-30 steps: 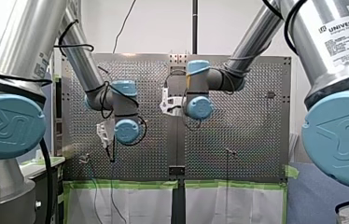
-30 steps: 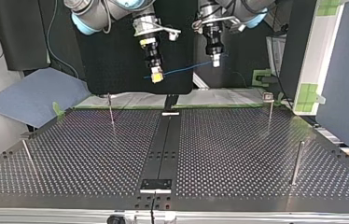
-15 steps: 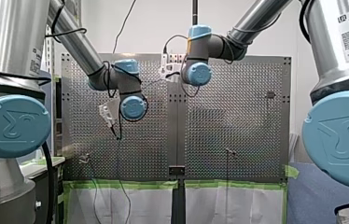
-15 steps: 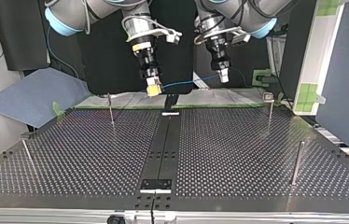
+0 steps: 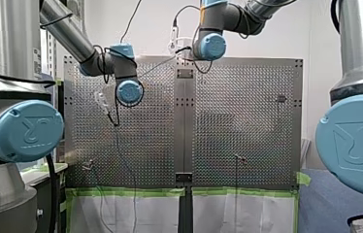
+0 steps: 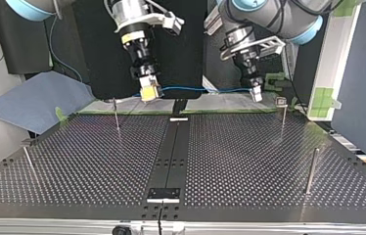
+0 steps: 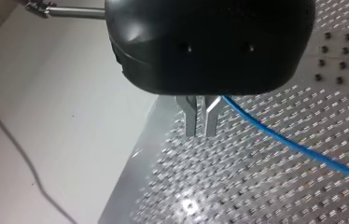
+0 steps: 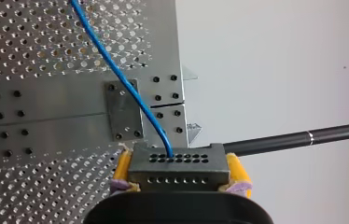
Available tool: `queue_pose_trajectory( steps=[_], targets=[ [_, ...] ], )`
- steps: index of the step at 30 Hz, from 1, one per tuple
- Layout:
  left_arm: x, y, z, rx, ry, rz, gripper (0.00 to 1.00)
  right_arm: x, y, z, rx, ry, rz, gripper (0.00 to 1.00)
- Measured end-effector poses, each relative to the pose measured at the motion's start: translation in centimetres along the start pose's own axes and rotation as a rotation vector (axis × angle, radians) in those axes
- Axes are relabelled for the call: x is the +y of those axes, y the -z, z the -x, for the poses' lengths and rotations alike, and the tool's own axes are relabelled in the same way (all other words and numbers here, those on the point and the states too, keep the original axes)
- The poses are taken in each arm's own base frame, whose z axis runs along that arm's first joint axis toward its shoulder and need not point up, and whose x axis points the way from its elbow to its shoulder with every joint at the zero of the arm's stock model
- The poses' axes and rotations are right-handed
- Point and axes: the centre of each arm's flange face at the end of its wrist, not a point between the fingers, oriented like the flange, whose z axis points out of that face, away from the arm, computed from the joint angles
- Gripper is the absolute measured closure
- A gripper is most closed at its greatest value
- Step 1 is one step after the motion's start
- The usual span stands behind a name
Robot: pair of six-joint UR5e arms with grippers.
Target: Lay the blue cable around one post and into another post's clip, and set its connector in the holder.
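Note:
My right gripper (image 6: 149,94), at the top view's left, is shut on the dark grey connector (image 8: 178,165), which sits between its yellow pads (image 8: 122,167). The blue cable (image 6: 200,89) leaves the connector and runs almost level to my left gripper (image 6: 256,96) at that view's right. In the left wrist view the metal fingers (image 7: 190,119) stand close together, and the blue cable (image 7: 294,147) comes out from between them to one side. Both grippers hang in the air above the table's far edge. A post with a clip on top (image 6: 282,103) stands just beside my left gripper.
Two plain thin posts (image 6: 116,113) (image 6: 311,169) (image 6: 28,162) rise from the perforated table (image 6: 249,161). A black strip (image 6: 171,152) runs down the middle, with a small black plate (image 6: 163,194) near the front edge. Green tape (image 6: 323,98) marks the side frame.
Both arms have moved apart and come lower in the top view. The blue cable between them has been drawn out nearly straight. Both grips have held.

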Motion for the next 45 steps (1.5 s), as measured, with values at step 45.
queue_pose_trajectory(
  steps=[45],
  targets=[
    [-0.3, -8.3, 15.8, -0.115, 0.0, 0.087, 1.0, -3.1, -6.0, -2.5, -0.018, 0.016, -0.079, 1.0]
  ],
)
